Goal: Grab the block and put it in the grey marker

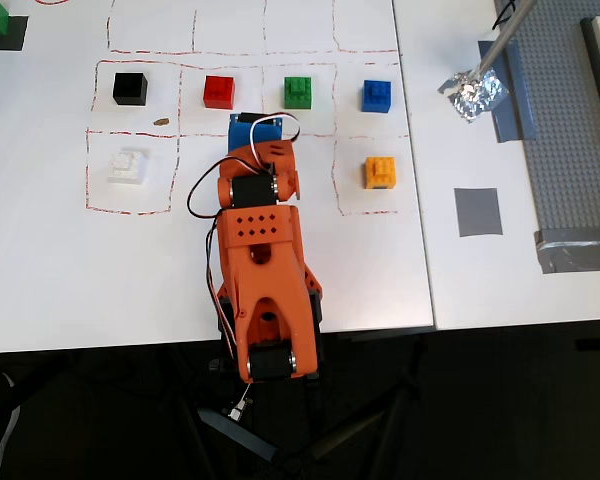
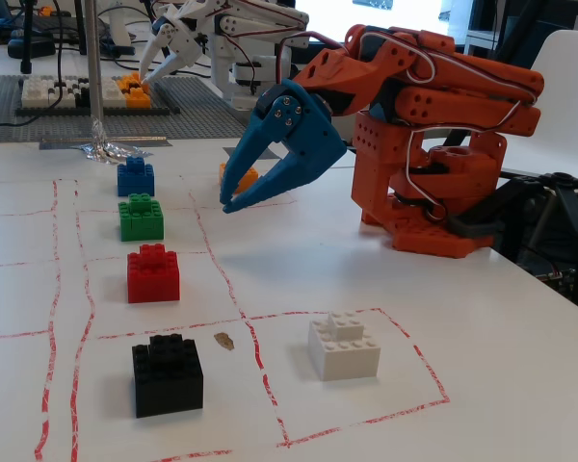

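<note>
A white table (image 1: 310, 270) is marked with a grid of red dashed lines (image 1: 180, 100). On it sit a black block (image 1: 130, 89), a red brick (image 1: 219, 91), a green brick (image 1: 298, 92), a blue brick (image 1: 377, 96), an orange brick (image 1: 380, 172) and a white brick (image 1: 128, 166). The arm (image 1: 265, 270) is orange with a blue end effector (image 2: 233, 197). A plain dark-grey square marker (image 1: 477, 212) lies near silver crumpled foil (image 1: 473, 93) and a grey studded baseplate (image 1: 570, 130).

Robotics lab: second white arm (image 2: 222, 38), cables behind.
</note>
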`<state>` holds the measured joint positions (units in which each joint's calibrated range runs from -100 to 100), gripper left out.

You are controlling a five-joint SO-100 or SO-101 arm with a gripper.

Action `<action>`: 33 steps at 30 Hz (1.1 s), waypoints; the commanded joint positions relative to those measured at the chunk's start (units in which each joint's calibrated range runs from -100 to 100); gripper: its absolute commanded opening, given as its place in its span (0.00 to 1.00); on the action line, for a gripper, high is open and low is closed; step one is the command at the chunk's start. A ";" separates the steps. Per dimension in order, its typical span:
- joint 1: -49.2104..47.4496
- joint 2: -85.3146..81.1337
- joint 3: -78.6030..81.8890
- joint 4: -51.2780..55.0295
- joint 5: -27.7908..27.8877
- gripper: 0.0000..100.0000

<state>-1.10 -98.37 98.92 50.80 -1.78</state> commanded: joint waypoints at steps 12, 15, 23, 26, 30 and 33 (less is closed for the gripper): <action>-1.24 -1.20 0.81 0.38 1.03 0.00; -1.24 -1.20 0.81 0.38 0.98 0.00; -1.95 -1.20 0.81 0.38 1.32 0.00; -2.04 -1.20 0.81 0.38 1.47 0.00; -2.12 -1.20 0.81 0.38 1.61 0.00; -2.21 -1.20 0.81 0.38 1.81 0.00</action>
<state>-2.79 -98.37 98.92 50.80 -1.15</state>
